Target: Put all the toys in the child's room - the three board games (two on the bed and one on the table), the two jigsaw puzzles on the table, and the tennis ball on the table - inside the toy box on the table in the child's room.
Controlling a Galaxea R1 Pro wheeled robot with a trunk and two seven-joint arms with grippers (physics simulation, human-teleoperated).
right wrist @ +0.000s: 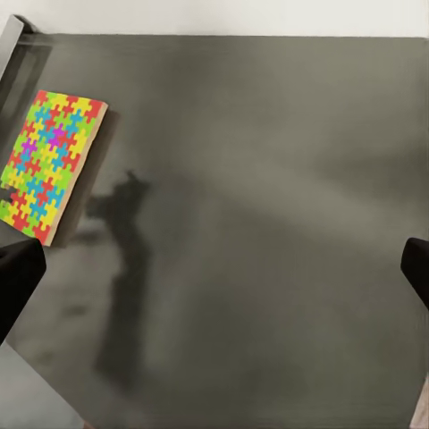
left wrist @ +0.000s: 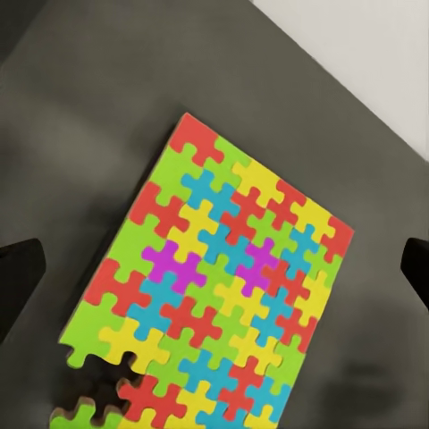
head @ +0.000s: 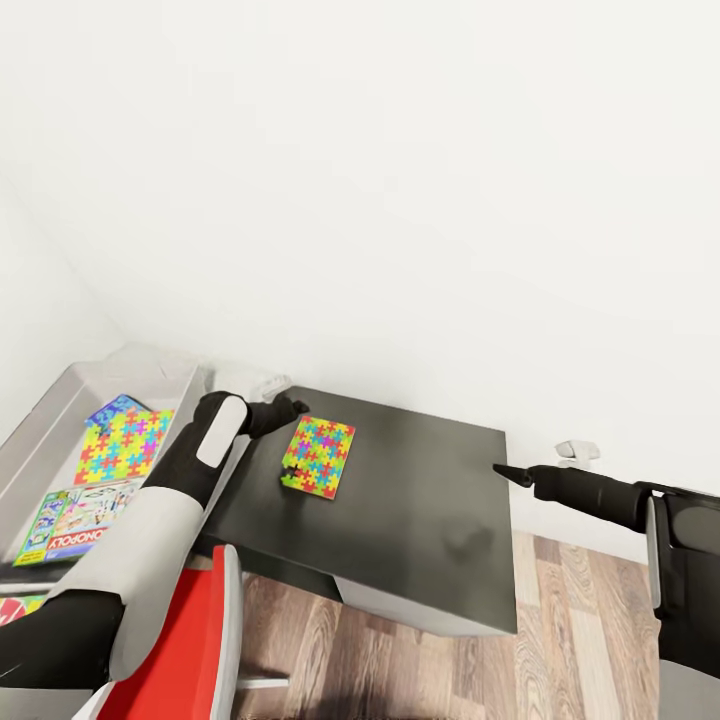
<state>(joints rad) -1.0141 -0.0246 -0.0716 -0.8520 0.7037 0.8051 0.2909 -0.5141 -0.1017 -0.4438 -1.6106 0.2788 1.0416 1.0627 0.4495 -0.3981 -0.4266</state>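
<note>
Puzzle (head: pixel 320 457) lies flat on the dark worktop (head: pixel 430 500), near its left edge, well back from the front edge. One corner has a piece or two missing, dark top showing through. In the left wrist view the puzzle (left wrist: pixel 223 286) sits between the two fingers, which stand wide apart at either side: left tool (head: pixel 285 408) is spread and empty, hovering by the puzzle's far-left corner. Looks set up for a descent onto it. A thin panel lying flat gives little to bite; judgement is that a lift would need an edge, and the nearest one is the worktop's left side.

Toy box (head: pixel 40 430) stands just beside that left edge. A second puzzle (head: pixel 122 445) and a Monopoly box (head: pixel 75 520) already lie inside, with bare floor toward its back. Short carry, low wall to clear.

Right tool (head: pixel 510 473) hangs off the worktop's right edge, well apart from the puzzle; its wrist view shows fingers wide, nothing between them, puzzle (right wrist: pixel 49 165) far across a bare top. Plenty of open worktop between the arms. Wall close behind; wood floor (head: pixel 580 640) in front.
</note>
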